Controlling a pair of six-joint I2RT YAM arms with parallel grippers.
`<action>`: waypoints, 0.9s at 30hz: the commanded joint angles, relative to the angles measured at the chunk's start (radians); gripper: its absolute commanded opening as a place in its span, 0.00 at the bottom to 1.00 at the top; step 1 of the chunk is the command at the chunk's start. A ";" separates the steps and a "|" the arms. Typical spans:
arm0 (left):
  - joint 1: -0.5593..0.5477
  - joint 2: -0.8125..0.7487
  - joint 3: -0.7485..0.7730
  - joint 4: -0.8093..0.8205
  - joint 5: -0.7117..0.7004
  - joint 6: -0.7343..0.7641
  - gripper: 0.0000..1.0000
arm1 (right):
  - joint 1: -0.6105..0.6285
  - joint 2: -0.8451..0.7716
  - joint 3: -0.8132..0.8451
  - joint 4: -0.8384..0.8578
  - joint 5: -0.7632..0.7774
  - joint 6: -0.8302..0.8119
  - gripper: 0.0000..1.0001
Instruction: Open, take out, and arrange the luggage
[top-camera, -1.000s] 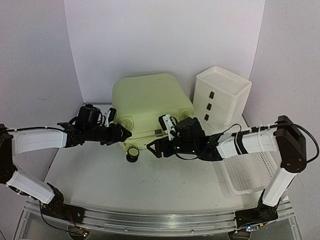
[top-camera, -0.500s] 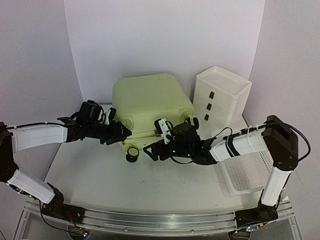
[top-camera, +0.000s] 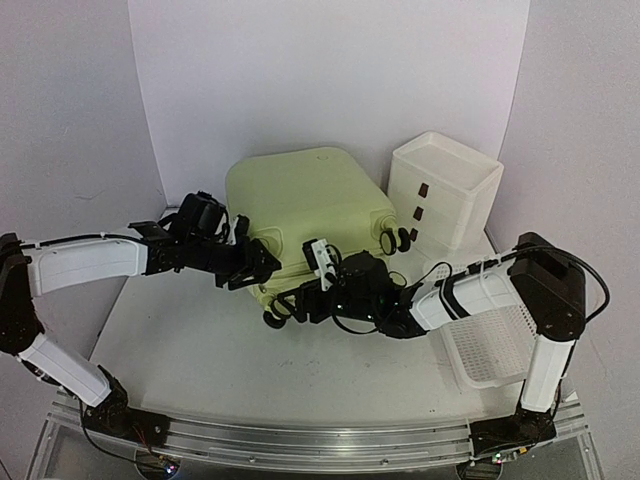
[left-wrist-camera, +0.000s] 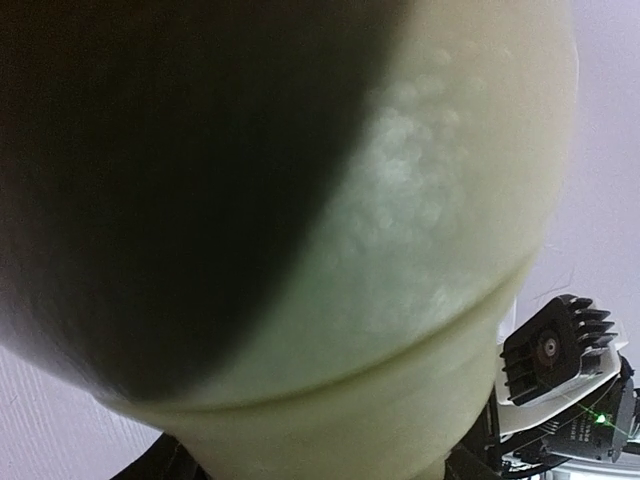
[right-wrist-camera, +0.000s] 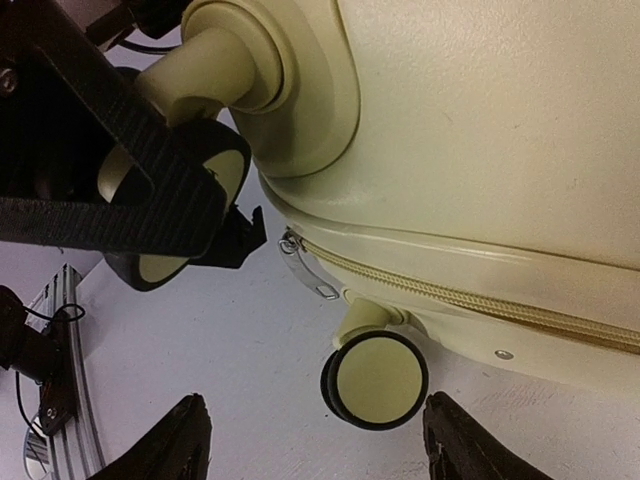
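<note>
Barely begun, I judge: the luggage (top-camera: 300, 205) lies flat and zipped shut at the back middle of the tabletop (top-camera: 200, 350), the left gripper (top-camera: 255, 268) seemingly clamped on its upper caster wheel (right-wrist-camera: 160, 268), and the right gripper (right-wrist-camera: 315, 450) spread wide and empty near the zipper pull (right-wrist-camera: 305, 270).

The left arm (top-camera: 90, 265) had reached further right along the luggage (top-camera: 300, 195). The right arm (top-camera: 450, 292) had pushed left, its jaws narrowing beside the lower caster (top-camera: 272, 318). Right-hand casters (top-camera: 395, 240) had come into view.

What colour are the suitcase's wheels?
The wheel has a black rim around a pale yellow-green hub, matching the suitcase shell. Clearest in the right wrist view.
</note>
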 joint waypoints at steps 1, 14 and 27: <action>-0.032 -0.067 0.201 0.241 0.048 -0.051 0.00 | 0.006 0.000 -0.005 0.093 0.022 0.014 0.71; -0.070 -0.015 0.338 0.289 -0.017 -0.181 0.00 | 0.057 0.049 0.026 0.134 0.181 0.015 0.65; -0.106 0.024 0.380 0.339 -0.039 -0.264 0.00 | 0.089 0.121 0.095 0.180 0.425 0.008 0.62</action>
